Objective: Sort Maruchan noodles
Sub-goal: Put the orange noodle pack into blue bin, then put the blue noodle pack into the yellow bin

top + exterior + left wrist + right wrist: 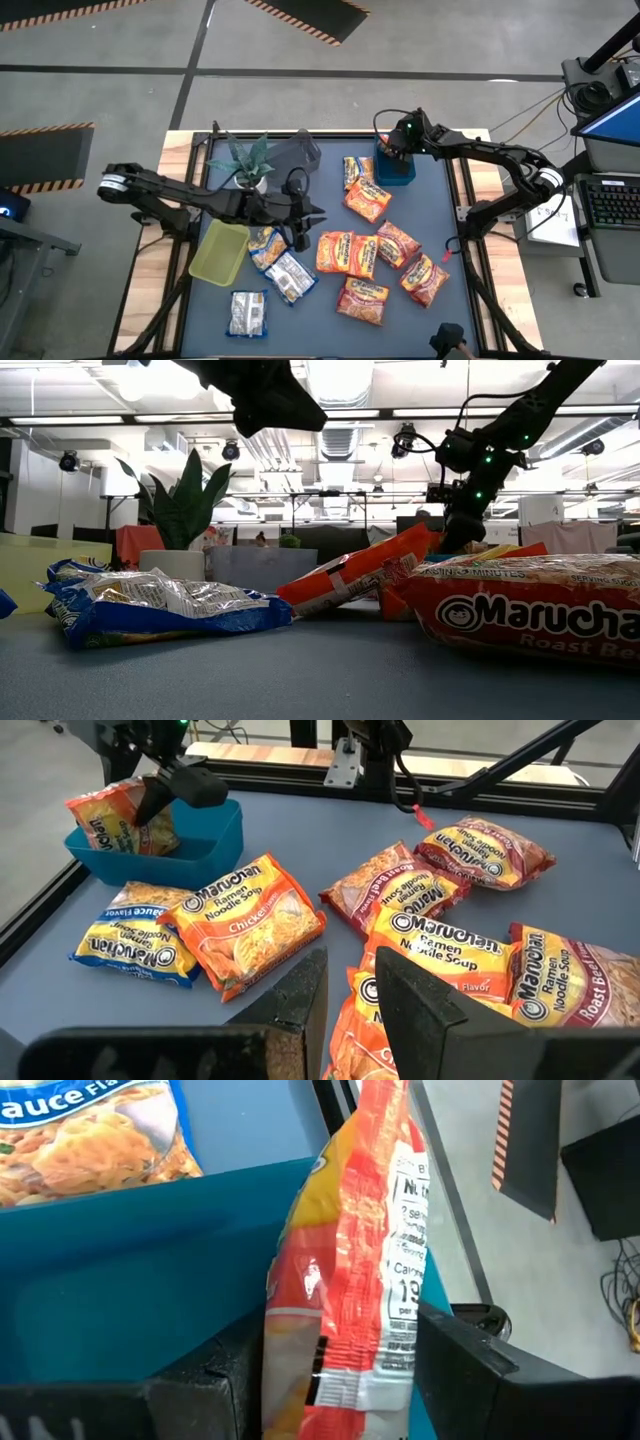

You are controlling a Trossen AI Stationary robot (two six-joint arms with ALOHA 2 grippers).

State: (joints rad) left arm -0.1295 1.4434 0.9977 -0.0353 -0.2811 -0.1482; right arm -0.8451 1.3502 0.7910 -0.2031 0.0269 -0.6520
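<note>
Now the right gripper hangs over the blue bin at the far side of the table. One orange-red Maruchan packet stands on its edge betw. the two fingers, w/ its lower part inside the bin. The right wrist view shows a dark finger just beside the packet on one side and the other finger close at the opposite side. If they press the packet or have let it go, I cannot tell. A yellow-and-blue packet lies on the table just outside the bin wall, beyond the jaws.

The left gripper is over the middle of the table. Its jaws are a little apart, w/ a narrow gap, and nothing is betw. them. Directly under and in front of these jaws lie several orange-red packets, approx. seven, some overlapping. An orange chicken packet is ahead of the jaws to one side, touching the yellow-and-blue one. A roast beef packet is at the other side, near the fingertip. Behind the left gripper, toward its arm, lie two whitish-silver packets and a yellow-and-blue one, near a yellow-green bin; one of them touches this bin.

A potted plant and a clear bin stand at the far side of the left jaws, betw. them and the table's edge. In the low view the nearest packets are a silver-blue one and an orange roast beef one, both flat on the table.
</note>
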